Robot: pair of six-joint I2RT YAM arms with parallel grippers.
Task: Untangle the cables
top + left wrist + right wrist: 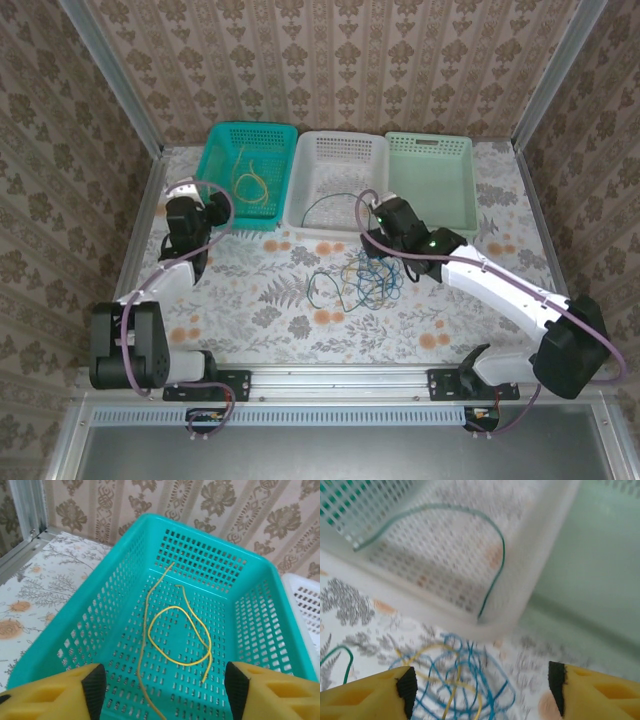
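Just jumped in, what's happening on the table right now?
Sorting is partway done. Two yellow cables lie in the teal basket, with the left gripper open and empty above it. A green cable sits in the white basket. The right gripper, open, hangs over the tangle of blue, yellow and green cables on the table.

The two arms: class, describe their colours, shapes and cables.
The left arm and right arm both have white links and black joints. A purplish-grey cable runs along each. The right arm carries a small green light. The fingers are yellow wedges with black pads.
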